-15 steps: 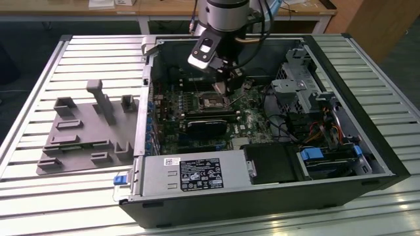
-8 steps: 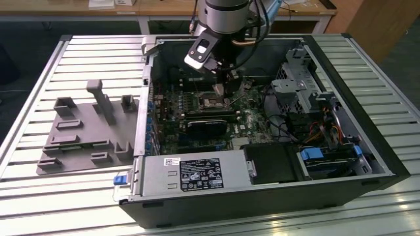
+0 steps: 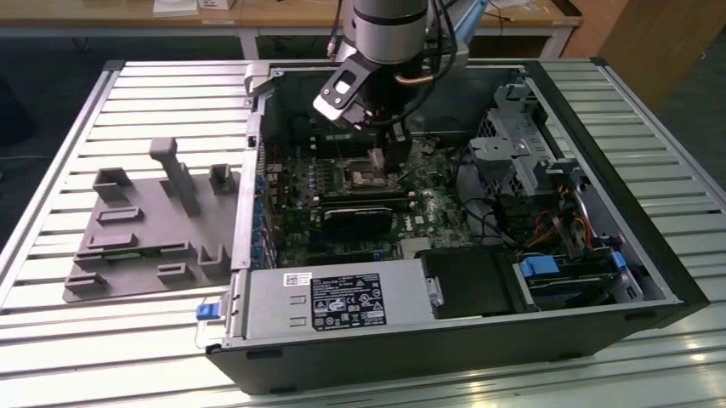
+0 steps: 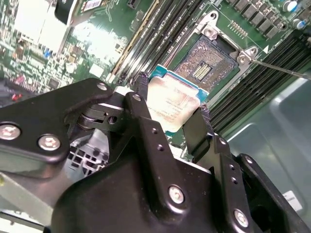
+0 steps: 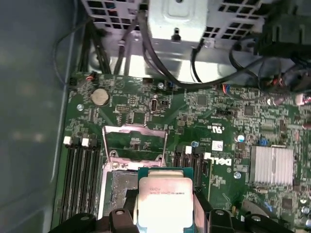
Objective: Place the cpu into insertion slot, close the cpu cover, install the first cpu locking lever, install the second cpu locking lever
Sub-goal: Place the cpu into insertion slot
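First step in hand: the claw (image 3: 392, 151), upper centre in the exterior view, pinches the cpu (image 4: 167, 109) by two edges, near the bare slot (image 4: 206, 65), cover (image 5: 136, 128) tipped open; seating it, I judge, needs the chip squared and lowered level.

The cpu (image 5: 163, 199) has a pale silver-grey top and a teal-green edge; the tool (image 4: 172, 99) is matte black. The insertion slot (image 4: 206, 65) is dark brown-gold inside a silvery rim. The cpu cover (image 5: 136, 128) is silvery, the circuit board (image 5: 204, 121) green. The counter (image 3: 68, 357) is pale grey, striped by slats.
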Action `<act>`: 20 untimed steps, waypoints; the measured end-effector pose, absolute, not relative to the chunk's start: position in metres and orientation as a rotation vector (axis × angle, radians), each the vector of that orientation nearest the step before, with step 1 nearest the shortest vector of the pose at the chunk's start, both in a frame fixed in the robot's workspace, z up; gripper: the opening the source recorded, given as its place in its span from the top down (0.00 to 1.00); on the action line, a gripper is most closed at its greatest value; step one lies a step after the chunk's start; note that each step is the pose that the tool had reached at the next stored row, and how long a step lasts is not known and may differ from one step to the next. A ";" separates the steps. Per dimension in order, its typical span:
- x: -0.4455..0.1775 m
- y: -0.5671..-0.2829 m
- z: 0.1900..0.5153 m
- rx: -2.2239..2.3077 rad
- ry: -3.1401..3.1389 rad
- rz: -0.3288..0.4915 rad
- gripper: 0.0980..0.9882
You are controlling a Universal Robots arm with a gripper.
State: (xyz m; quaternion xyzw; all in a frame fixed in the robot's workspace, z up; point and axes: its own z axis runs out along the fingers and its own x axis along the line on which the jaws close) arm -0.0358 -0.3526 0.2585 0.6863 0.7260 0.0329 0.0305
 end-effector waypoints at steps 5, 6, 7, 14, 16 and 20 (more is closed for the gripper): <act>-0.039 -0.352 0.252 2.134 2.214 0.104 0.51; -0.040 -0.352 0.251 2.134 2.213 0.106 0.51; -0.042 -0.352 0.250 2.133 2.212 0.108 0.51; -0.049 -0.352 0.243 2.113 2.191 0.147 0.51; -0.051 -0.352 0.241 2.108 2.186 0.157 0.51; -0.051 -0.347 0.238 2.106 2.184 0.161 0.51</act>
